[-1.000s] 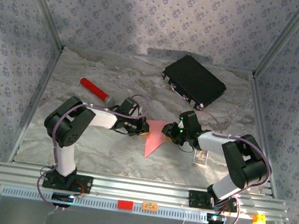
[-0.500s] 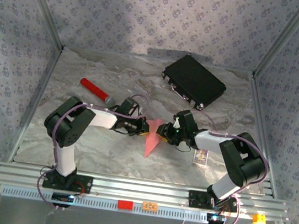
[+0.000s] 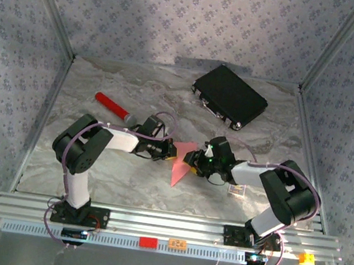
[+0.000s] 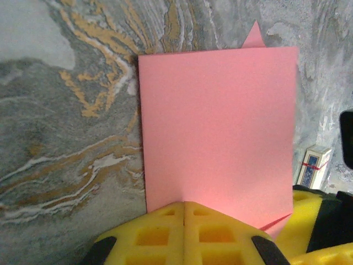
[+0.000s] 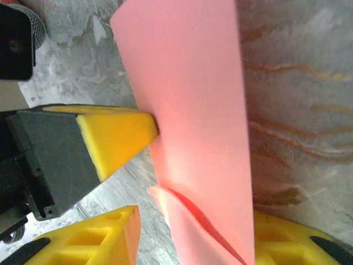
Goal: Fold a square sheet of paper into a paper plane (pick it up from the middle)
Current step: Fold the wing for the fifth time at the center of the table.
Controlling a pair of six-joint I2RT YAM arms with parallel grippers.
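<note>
Left gripper (image 4: 183,207): yellow pads pressed together, pinching one edge of the pink paper (image 4: 215,127)
Right gripper (image 5: 193,223): jaws spread, one finger on each side of the paper
Pink paper: folded, mid-table between both grippers
Card (image 3: 239,190): just beside the right arm
Black case (image 3: 229,96): far side, well apart

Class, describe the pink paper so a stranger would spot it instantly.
On the marble table, look to the middle, between the left arm and right arm. The pink folded paper is there: thin and pointed, unlike the red cylinder and black case farther back.
</note>
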